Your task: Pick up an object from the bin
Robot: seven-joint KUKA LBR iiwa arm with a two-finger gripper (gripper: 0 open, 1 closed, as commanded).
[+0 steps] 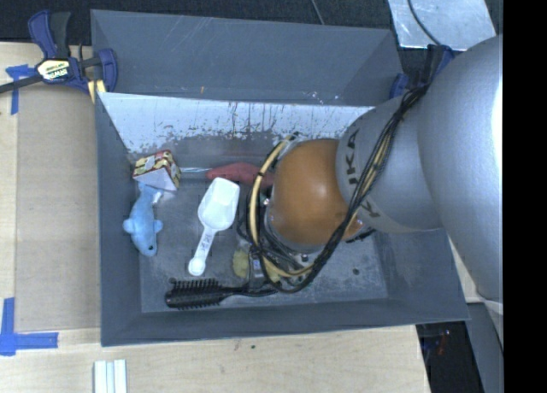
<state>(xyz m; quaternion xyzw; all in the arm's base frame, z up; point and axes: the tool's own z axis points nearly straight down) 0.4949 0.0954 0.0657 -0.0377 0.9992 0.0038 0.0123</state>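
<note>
- One blue dolphin toy (144, 231) lies at the left of the grey metal bin (256, 58), with one small patterned carton (156, 167) just behind it.
- One white plastic scoop (214, 214) lies mid-bin, with one black bristled brush (201, 291) in front and one red thing (232, 173) behind, partly hidden.
- The arm (427, 152), orange-domed at the wrist, reaches down; its pincer (259, 265) is beside one small olive lump (243, 261) near the brush's handle — open or closed, I cannot tell.

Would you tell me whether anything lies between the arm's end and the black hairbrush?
Nothing visible does: the black hairbrush lies along the front wall, its handle reaching the arm's end; the white scoop sits clear.
</note>
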